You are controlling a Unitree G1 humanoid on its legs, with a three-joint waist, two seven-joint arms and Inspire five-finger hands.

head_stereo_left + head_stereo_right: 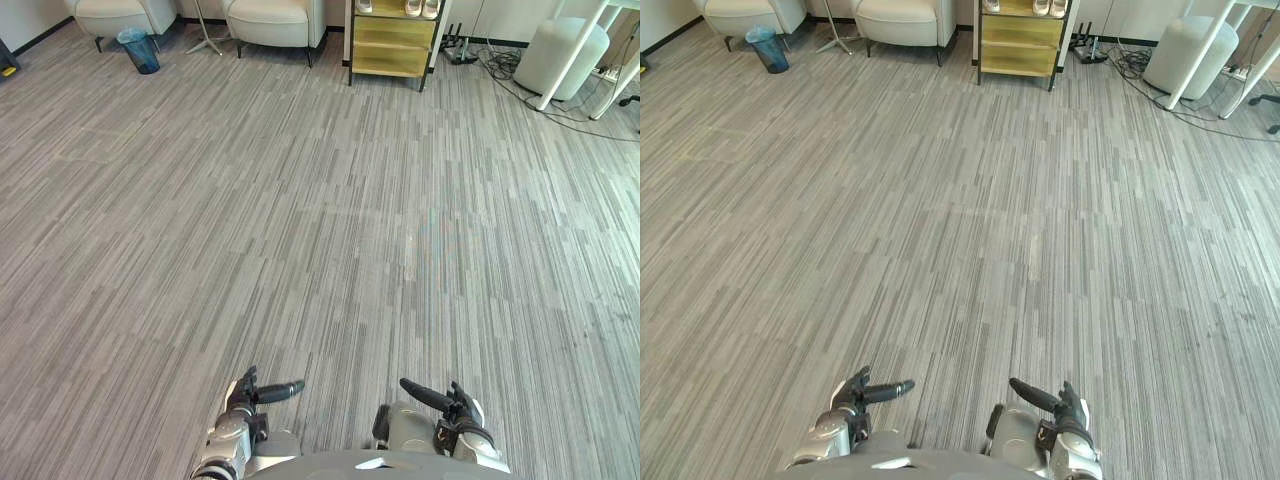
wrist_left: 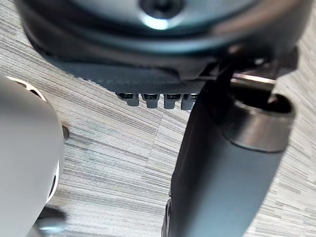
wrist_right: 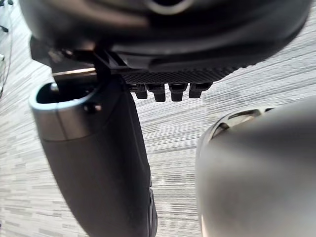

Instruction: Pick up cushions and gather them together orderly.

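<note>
Grey striped carpet [image 1: 320, 250] covered the floor and ran back to the far wall of the room. A cream armchair [image 1: 112, 14] stood there with a blue waste bin [image 1: 138, 48] just beside it, and a second cream armchair [image 1: 272, 22] stood further along, a white stand's splayed base [image 1: 205, 42] between the two. The cushions that could be made out were the seat cushions [image 1: 895, 12] lying in these armchairs, well apart from both hands. To the right of the second chair stood a yellow wooden shelf unit [image 1: 392, 45] with pale shoes [image 1: 420, 8] on its top shelf. Past it, a white cylinder [image 1: 560, 55] sat on the carpet among loose cords [image 1: 500, 62]. The left hand [image 1: 250, 395] hung low over the carpet at the near edge, its fingers [image 2: 150, 100] straight and relaxed, holding nothing. The right hand [image 1: 450, 405] hung level with it a little way off, its fingers [image 3: 160, 91] likewise loose and empty. The two hands pointed inward toward each other.
</note>
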